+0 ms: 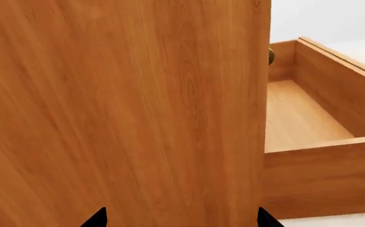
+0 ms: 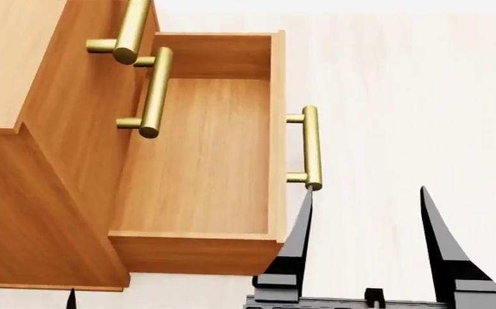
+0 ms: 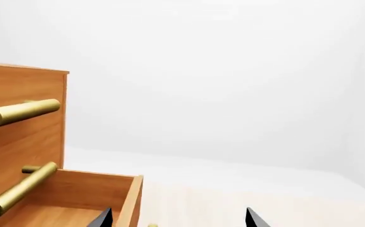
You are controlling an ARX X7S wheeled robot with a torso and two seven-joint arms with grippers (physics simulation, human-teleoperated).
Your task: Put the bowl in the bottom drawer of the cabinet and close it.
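The cabinet (image 2: 24, 193) is standing on the pale counter (image 2: 402, 96) at the left of the head view, and its bottom drawer (image 2: 196, 161) is sitting pulled well out, its wooden floor lying bare and its brass bar handle (image 2: 311, 148) facing away from the cabinet. The two upper handles (image 2: 132, 29) are jutting out above the open drawer. The right pincer (image 2: 363, 212) is showing in the head view with its two black fingers spread wide apart, grasping nothing; one fingertip (image 2: 308, 199) is lying just beside the lower end of the drawer handle. The left pincer (image 1: 181, 218) is pointing at the cabinet's plain side panel (image 1: 125, 109), only its two dark tips showing, released and apart. The bowl's edge is just showing at the bottom right corner of the head view.
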